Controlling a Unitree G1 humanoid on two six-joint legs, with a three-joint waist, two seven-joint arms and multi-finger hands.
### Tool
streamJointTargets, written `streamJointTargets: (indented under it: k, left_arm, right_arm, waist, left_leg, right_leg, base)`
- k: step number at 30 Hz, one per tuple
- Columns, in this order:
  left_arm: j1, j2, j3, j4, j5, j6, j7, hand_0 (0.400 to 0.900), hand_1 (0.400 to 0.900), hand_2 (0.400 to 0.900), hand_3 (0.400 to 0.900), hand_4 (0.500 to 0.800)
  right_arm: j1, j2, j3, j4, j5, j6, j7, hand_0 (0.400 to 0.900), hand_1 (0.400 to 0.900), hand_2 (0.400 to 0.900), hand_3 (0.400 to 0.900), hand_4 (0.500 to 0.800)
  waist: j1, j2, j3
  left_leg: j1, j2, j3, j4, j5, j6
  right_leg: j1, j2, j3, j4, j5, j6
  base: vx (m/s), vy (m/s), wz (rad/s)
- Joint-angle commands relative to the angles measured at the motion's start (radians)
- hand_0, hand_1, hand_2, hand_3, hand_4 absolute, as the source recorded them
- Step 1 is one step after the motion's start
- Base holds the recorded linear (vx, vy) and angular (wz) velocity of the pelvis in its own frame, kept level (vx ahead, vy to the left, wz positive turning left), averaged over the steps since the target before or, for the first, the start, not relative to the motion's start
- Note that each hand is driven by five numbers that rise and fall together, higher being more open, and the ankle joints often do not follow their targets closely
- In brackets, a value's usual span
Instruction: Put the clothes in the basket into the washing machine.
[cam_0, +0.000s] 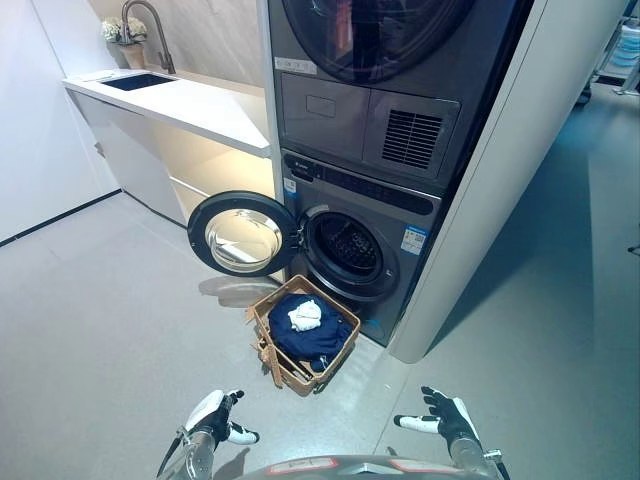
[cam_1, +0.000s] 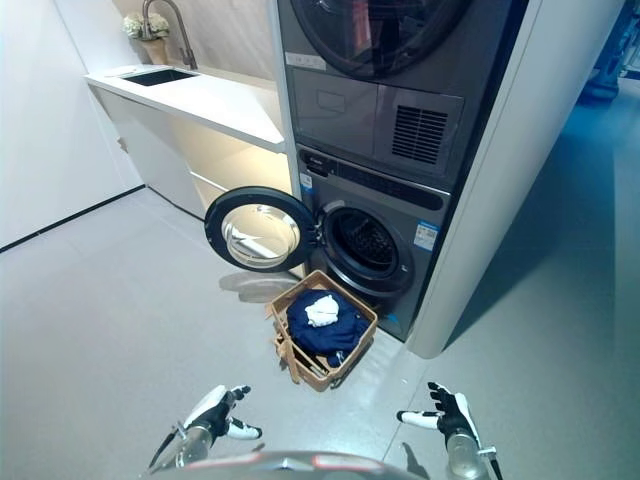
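A wooden slatted basket (cam_0: 277, 355) stands on the floor just in front of the lower washing machine (cam_0: 360, 250). It holds dark blue clothes (cam_0: 312, 338) with a small white piece (cam_0: 305, 316) on top. The machine's round door (cam_0: 243, 234) is swung open to the left and the drum opening (cam_0: 347, 247) is dark. My left hand (cam_0: 217, 412) shows at the bottom left with relaxed fingers, holding nothing. My right hand (cam_0: 444, 414) shows at the bottom right, fingers spread. Both hands are well short of the basket.
A second machine (cam_0: 390, 40) is stacked above the washer inside a tall white cabinet (cam_0: 500, 180). A white counter (cam_0: 190, 100) with a sink, tap and a flower pot (cam_0: 128, 45) runs along the left wall. Grey floor (cam_0: 110, 320) spreads on all sides.
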Motion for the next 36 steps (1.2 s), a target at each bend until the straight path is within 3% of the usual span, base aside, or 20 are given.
streamJointTargets:
  k: [1, 26, 30, 36]
  left_arm:
    - [-0.049, 0.023, 0.033, -0.002, 0.03, -0.024, 0.029, 0.9, 0.9, 0.9, 0.9, 0.8]
    - [-0.066, 0.005, 0.03, 0.022, 0.019, -0.019, 0.043, 0.9, 0.9, 0.9, 0.9, 0.8]
    - [-0.076, 0.002, 0.026, 0.025, 0.01, -0.014, 0.038, 0.9, 0.9, 0.9, 0.9, 0.8]
    - [-0.104, -0.004, 0.039, 0.065, -0.018, -0.001, 0.036, 0.9, 0.9, 0.9, 0.9, 0.8]
  right_arm:
    - [-0.03, -0.022, 0.02, -0.043, -0.006, -0.049, -0.019, 0.9, 0.9, 0.9, 0.9, 0.8]
    - [-0.039, -0.023, 0.023, -0.019, -0.01, -0.05, -0.027, 0.9, 0.9, 0.9, 0.9, 0.8]
    - [-0.035, -0.034, 0.015, -0.031, -0.01, -0.044, -0.029, 0.9, 0.9, 0.9, 0.9, 0.8]
    - [-0.011, -0.061, 0.001, -0.03, 0.011, -0.052, -0.032, 0.9, 0.9, 0.9, 0.9, 0.8]
  waist:
    - [0.003, -0.04, -0.041]
    - [-0.005, -0.028, -0.034]
    - [-0.014, -0.024, -0.021]
    - [-0.009, -0.06, -0.007]
  left_leg:
    - [-0.058, -0.029, -0.009, 0.091, -0.08, -0.003]
    - [-0.058, -0.028, -0.009, 0.1, -0.083, -0.003]
    - [-0.062, -0.021, -0.015, 0.115, -0.082, -0.005]
    - [-0.127, 0.018, -0.05, 0.294, -0.106, -0.039]
  right_leg:
    - [-0.03, -0.029, 0.004, -0.048, 0.111, 0.07]
    - [-0.044, -0.028, 0.024, -0.007, 0.093, 0.066]
    - [-0.072, -0.021, 0.03, 0.066, 0.063, 0.052]
    - [-0.063, 0.043, 0.048, 0.084, 0.023, 0.001]
  base:
    - [0.01, -0.002, -0.07]
    - [0.0, -0.007, -0.01]
    - [0.02, -0.069, 0.08]
    - [0.08, -0.207, 0.04]
